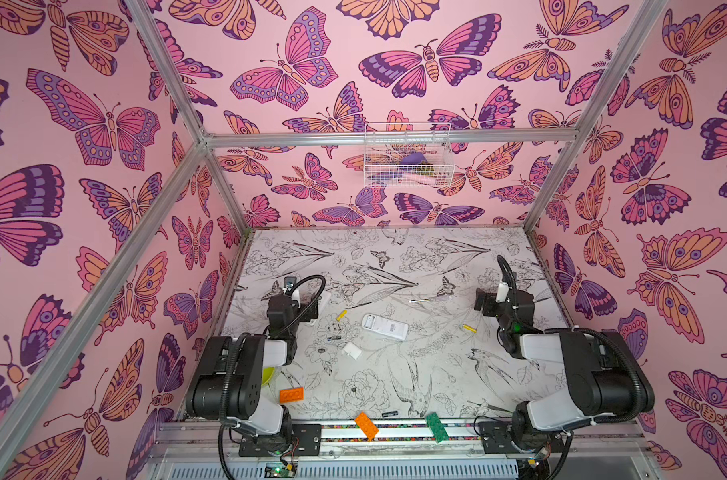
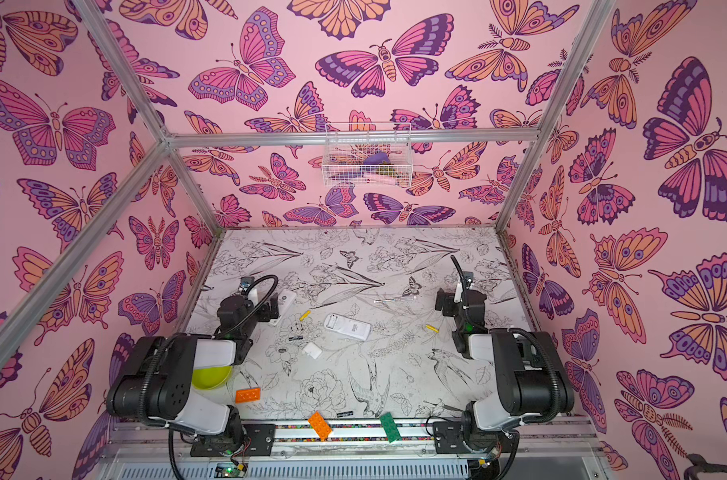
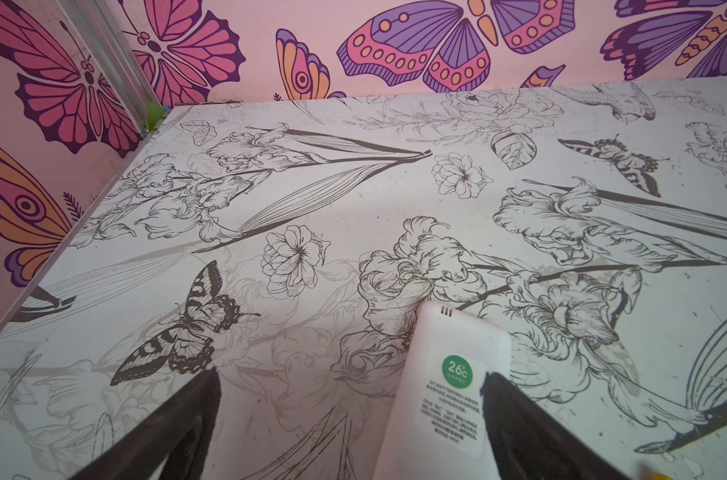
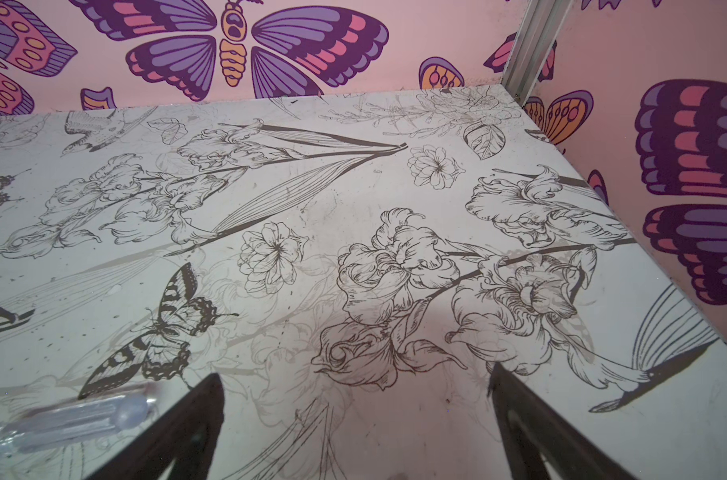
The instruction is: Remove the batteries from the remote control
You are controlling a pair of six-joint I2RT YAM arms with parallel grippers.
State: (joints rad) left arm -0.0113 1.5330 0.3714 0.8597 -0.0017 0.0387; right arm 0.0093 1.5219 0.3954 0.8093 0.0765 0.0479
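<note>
Seemingly done unloading, with batteries [image 1: 341, 315] loose around opened remote control [image 1: 384, 327]; left gripper [image 3: 351, 376], right gripper [image 4: 355, 374] fingers apart, empty; next: likely checking second remote [image 3: 445, 395].

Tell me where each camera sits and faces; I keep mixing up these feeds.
Top views: high at the table front, looking down toward the back wall; left arm, right arm show.
Left wrist: on the left arm, low across the table; open left gripper above a white remote.
Right wrist: on the right arm; open right gripper, clear-handled tool beside it.
Shared: a top view also shows that remote and tool.
</note>
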